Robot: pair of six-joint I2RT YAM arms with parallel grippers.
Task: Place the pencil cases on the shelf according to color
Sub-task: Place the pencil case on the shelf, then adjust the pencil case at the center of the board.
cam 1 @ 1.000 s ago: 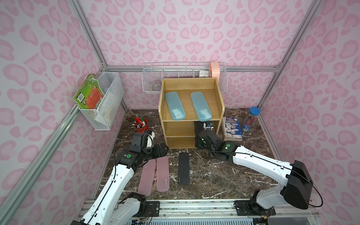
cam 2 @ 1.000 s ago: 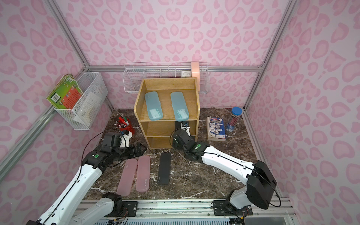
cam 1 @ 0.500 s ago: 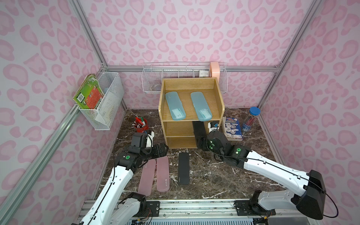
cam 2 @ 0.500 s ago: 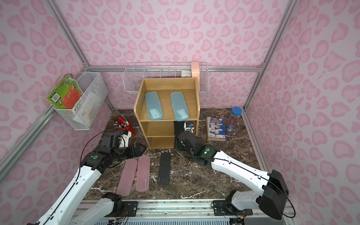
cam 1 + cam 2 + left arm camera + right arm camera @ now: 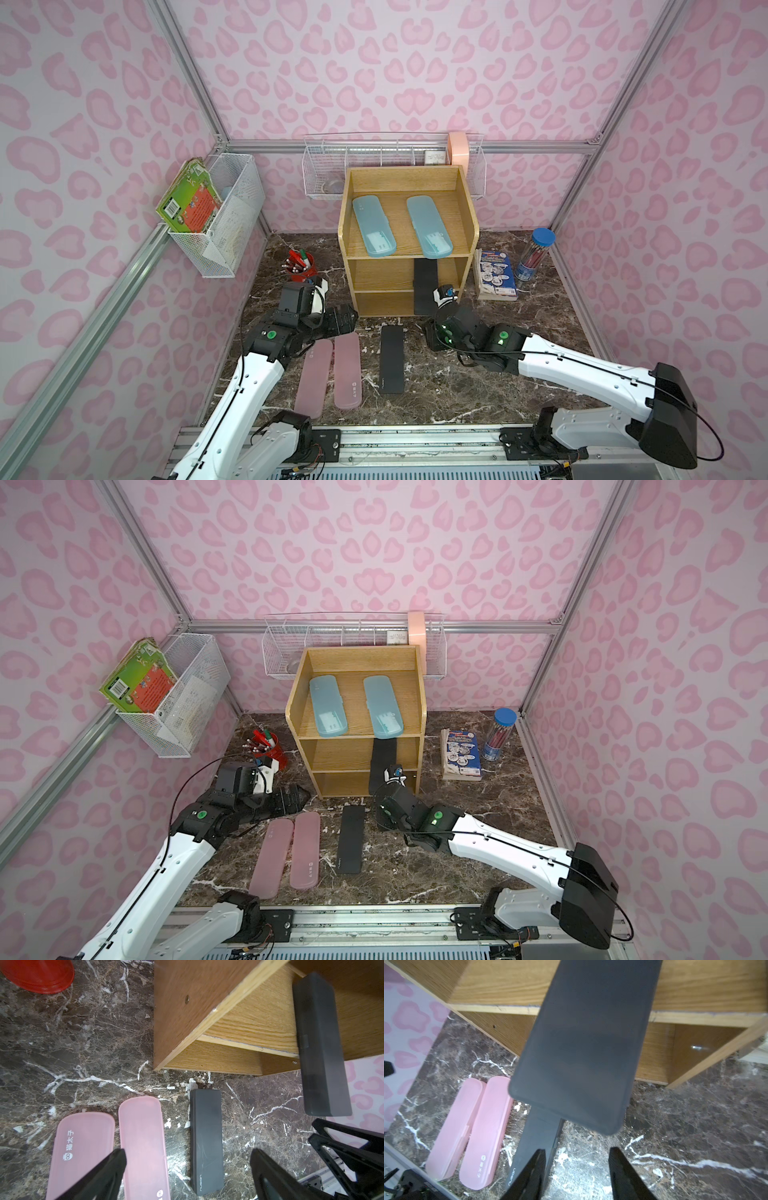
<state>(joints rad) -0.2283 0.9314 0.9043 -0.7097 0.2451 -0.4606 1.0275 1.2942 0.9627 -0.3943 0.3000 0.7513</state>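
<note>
Seen from above, a light oak wooden three-tier open-front shelf [image 5: 409,179] stands at 12 o'clock on the table. The task looks about half done. Two translucent light-blue pencil cases with rounded ends [image 5: 373,226] [image 5: 429,227] lie side by side on the top tier. One matte black rectangular pencil case [image 5: 425,286] sits in the middle tier toward its right side, but much of its length sticks out past the front edge, so it probably needs pushing in. Left to place are a second matte black rectangular case [image 5: 392,359] lying flat at 6 o'clock, just in front of the shelf, and two translucent pink rounded cases [image 5: 315,378] [image 5: 348,372] lying parallel and touching at 7 o'clock. The right gripper [image 5: 577,1153] sits just short of the protruding black case, its fingers partly apart and holding nothing. The left gripper [image 5: 187,1153] hangs just beyond the far ends of the pink cases, its fingers spread wide and empty. The surface is a dark brown marble-patterned tabletop [image 5: 478,386] with white veins. A red pen cup [image 5: 300,268] stands at 10 o'clock, and a printed booklet [image 5: 496,274] and a clear blue-lidded pencil tube [image 5: 536,257] are at 2 o'clock. The walls carry a pink blotch print on aluminium rails, with white wire baskets [image 5: 232,232] hung at 9 and 12 o'clock.
</note>
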